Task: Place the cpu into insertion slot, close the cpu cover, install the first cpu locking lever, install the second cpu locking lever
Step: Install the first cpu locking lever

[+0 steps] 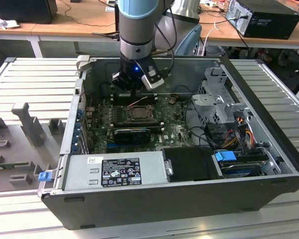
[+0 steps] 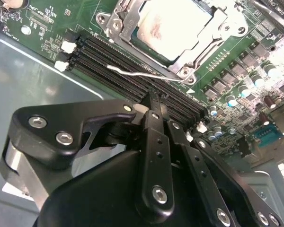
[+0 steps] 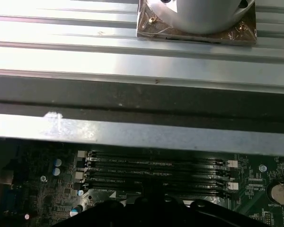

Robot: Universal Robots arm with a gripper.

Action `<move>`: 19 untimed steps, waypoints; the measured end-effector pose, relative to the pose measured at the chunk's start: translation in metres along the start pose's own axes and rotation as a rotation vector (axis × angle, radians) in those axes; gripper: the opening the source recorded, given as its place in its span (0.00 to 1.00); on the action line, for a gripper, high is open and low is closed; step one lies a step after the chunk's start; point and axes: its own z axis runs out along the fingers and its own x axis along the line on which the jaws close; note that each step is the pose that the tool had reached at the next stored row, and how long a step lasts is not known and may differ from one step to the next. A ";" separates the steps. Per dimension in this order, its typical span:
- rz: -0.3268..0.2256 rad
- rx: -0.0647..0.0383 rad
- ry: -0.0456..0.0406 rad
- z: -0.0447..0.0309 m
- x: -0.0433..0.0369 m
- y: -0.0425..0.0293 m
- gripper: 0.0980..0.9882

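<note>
Status: your arm hangs inside the open computer case, which sits on the ribbed metal table.

End effector: drawn in narrow, tips together, with nothing between them as far as you can see. In the exterior view it is low over the board, just behind the insertion slot. In the second wrist view its tip is over the black memory slots, beside the socket and apart from it.

The cpu: already seated. Its pale metal face shows flat inside the socket. Judged done.

The cpu cover: the grey frame plate lies down around the chip, whose face shows through its window. Judged closed, though you cannot confirm it is pressed fully home.

Levers: one thin wire locking lever angles out from the socket corner across the memory slots, its bent end well clear of the frame. It reads as not yet latched. It is the thing nearest your tip. You cannot tell whether the two touch. The other lever's state cannot be made out from here.

Progress, as a judgement: the first two steps are complete and at least one lever is left to do. The green circuit board around the socket shows nothing loose lying on it.
</note>
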 end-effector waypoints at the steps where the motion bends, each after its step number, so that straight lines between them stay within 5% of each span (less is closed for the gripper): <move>1: 0.000 0.000 0.0001 -0.0002 -0.0001 0.0000 0.01; 4: 0.000 0.000 -0.0002 -0.0034 -0.0007 0.0006 0.01; 9: 0.000 0.000 0.0014 -0.0019 -0.0129 -0.0006 0.01; 19: 0.000 0.000 0.0012 -0.0021 -0.0142 -0.0016 0.01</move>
